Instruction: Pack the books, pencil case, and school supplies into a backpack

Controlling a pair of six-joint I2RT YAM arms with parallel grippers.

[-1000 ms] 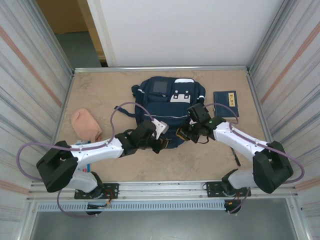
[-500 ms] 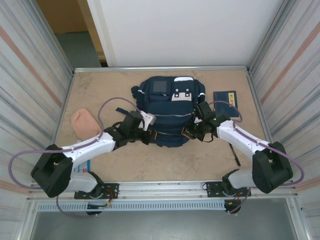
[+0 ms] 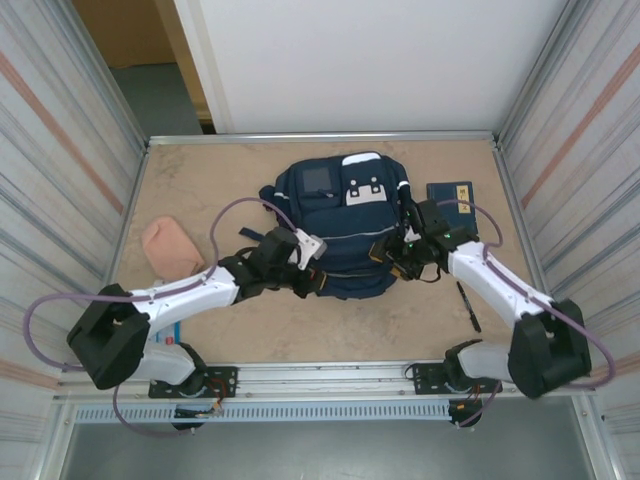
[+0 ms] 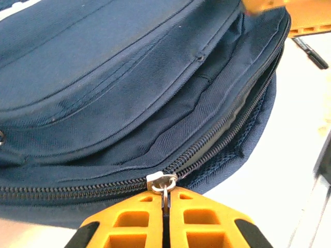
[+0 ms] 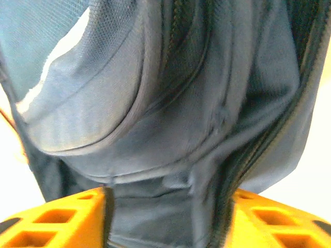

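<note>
Navy backpack (image 3: 335,215) between parted right claw (image 5: 168,204), zipper pull (image 4: 163,182) in left claw (image 4: 164,200)

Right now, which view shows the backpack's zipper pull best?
Left wrist: the zipper pull is close and sharp, pinched by the left end effector. Top external: too small to tell. Right wrist: blurred backpack fabric, no clear pull.

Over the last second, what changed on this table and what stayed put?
The right fingers opened around the backpack fabric and shifted right toward the book. The left fingers slid slightly left, staying shut on the zipper pull. Book, pink lump and pen stayed put.
</note>
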